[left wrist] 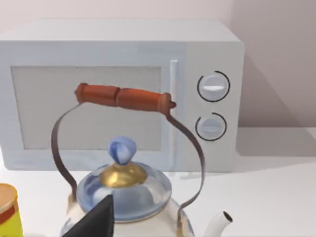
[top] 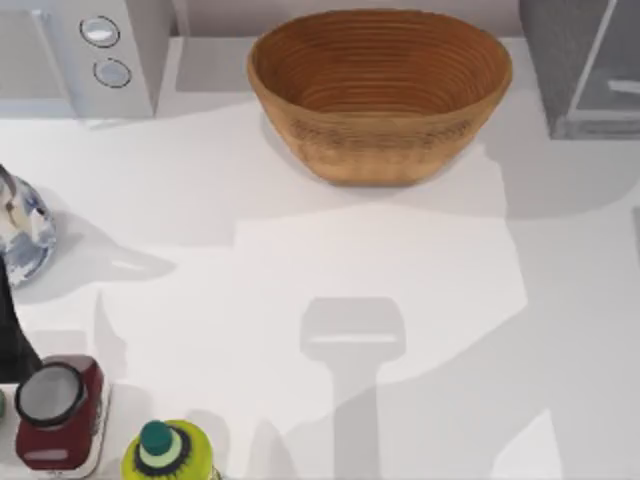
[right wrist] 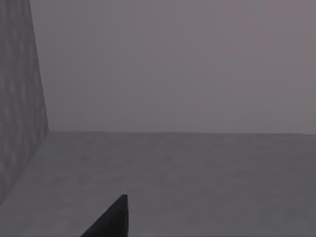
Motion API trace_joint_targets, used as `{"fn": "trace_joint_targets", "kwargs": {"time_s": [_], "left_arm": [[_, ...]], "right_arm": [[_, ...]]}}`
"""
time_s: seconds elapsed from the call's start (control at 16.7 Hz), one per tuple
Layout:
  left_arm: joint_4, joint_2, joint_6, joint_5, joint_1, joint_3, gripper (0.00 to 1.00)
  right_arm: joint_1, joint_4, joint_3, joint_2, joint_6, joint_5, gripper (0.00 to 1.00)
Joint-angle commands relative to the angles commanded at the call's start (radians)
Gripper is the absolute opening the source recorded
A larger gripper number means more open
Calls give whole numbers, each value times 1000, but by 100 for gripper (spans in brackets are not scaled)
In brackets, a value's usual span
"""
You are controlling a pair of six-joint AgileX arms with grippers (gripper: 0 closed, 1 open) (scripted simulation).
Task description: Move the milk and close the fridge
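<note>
The fridge (top: 585, 65) stands at the table's back right corner, a dark grey cabinet with a pale glassy door panel (top: 612, 85). The milk is out of view. A dark part of my left arm (top: 14, 335) shows at the table's left edge. In the left wrist view, my left gripper (left wrist: 96, 222) hangs just in front of a blue and white kettle (left wrist: 123, 190). My right gripper (right wrist: 111, 219) shows as a dark tip over a flat grey surface, with a darker grey wall (right wrist: 19, 98) beside it.
A wide woven basket (top: 380, 90) sits at the back centre. A light grey microwave (top: 80, 55) with two dials fills the back left. The kettle (top: 22, 230), a red can (top: 58, 410) and a yellow-green bottle (top: 168, 455) line the left and front left.
</note>
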Motion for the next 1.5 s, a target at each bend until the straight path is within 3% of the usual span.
{"fn": "trace_joint_targets", "kwargs": {"time_s": [0.42, 0.66, 0.96, 1.5], "left_arm": [[0, 0, 0, 0, 0, 0, 100], [0, 0, 0, 0, 0, 0, 100], [0, 0, 0, 0, 0, 0, 100], [0, 0, 0, 0, 0, 0, 100]], "right_arm": [[3, -4, -6, -10, 1, 0, 100], [23, -68, -87, -156, 4, 6, 100], [57, -236, -298, -557, 5, 36, 100], [130, -650, -821, -1546, 0, 124, 100]]}}
